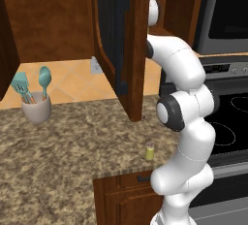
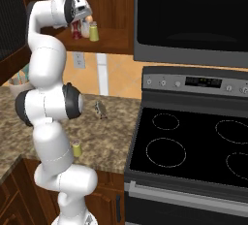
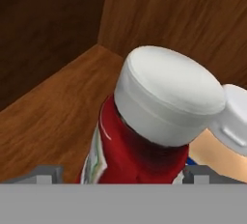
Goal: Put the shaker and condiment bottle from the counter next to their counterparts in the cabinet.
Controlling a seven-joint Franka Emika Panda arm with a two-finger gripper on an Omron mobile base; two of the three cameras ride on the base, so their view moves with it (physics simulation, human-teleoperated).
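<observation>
The condiment bottle point(image 3: 144, 141), red with a white cap, stands upright on the cabinet's wooden shelf point(image 3: 53, 112), close under my hand. My gripper point(image 3: 123, 175) is open, with a grey fingertip on each side of the bottle and a gap to its left. From the right base view, my gripper point(image 2: 80, 15) hovers over the red bottle point(image 2: 76, 31) on the shelf, next to a pale bottle point(image 2: 85, 27) and a yellow-green shaker point(image 2: 94, 31). The task's shaker point(image 1: 150, 151) stands alone on the counter point(image 1: 58, 161) near its front edge, also seen as the shaker point(image 2: 76, 148) beside my arm.
The cabinet door point(image 1: 123, 40) hangs open to the left of my arm. A cup of teal utensils point(image 1: 36, 105) stands at the back left. The black stove point(image 2: 193, 146) lies to the right, with the microwave point(image 2: 193, 15) above. A small grey object point(image 2: 100, 109) sits near the wall.
</observation>
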